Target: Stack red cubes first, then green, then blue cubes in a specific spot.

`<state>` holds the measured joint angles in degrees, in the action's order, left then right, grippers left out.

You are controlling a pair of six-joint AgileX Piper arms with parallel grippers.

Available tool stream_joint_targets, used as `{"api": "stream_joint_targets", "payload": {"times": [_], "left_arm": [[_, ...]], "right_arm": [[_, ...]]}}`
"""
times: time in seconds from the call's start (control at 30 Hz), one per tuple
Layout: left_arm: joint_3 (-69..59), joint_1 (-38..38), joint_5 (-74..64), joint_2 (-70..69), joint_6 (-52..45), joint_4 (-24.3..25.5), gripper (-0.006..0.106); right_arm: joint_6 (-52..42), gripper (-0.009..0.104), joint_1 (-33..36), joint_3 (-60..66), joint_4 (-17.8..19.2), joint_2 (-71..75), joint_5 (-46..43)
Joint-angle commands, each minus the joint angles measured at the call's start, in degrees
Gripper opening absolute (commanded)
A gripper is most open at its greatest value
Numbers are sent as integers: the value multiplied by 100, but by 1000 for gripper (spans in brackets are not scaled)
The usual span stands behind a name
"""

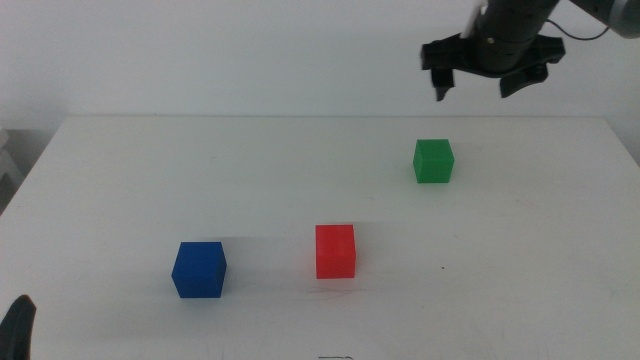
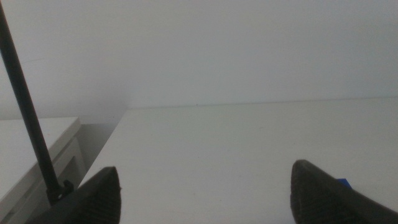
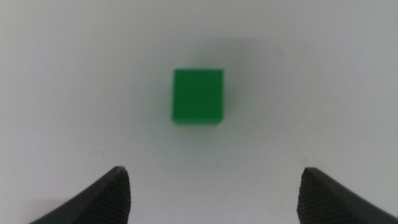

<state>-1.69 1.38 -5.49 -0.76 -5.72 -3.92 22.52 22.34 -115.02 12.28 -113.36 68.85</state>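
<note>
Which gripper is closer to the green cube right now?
Right. The right gripper hangs open in the air above the green cube, looking straight down on it. The left gripper waits open at the table's near left corner, far off.

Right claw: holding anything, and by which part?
Nothing held. The right claw hangs open above the green cube, not touching it. The left claw is open too, empty.
</note>
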Motion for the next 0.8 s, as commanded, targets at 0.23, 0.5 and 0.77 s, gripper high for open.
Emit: {"api": "stream_joint_targets", "payload": {"times": [0.23, 0.5, 0.77], "left_arm": [[18, -13, 443, -114, 68, -26, 94], [18, -13, 443, -114, 68, -26, 94], [18, -13, 443, -114, 68, -26, 94]], "right_arm": [[-429, 94, -237, -160, 16, -300, -1083], [-382, 94, -380, -161, -133, -776, -1759], [-330, 94, -480, -161, -154, -1178, -1888]]}}
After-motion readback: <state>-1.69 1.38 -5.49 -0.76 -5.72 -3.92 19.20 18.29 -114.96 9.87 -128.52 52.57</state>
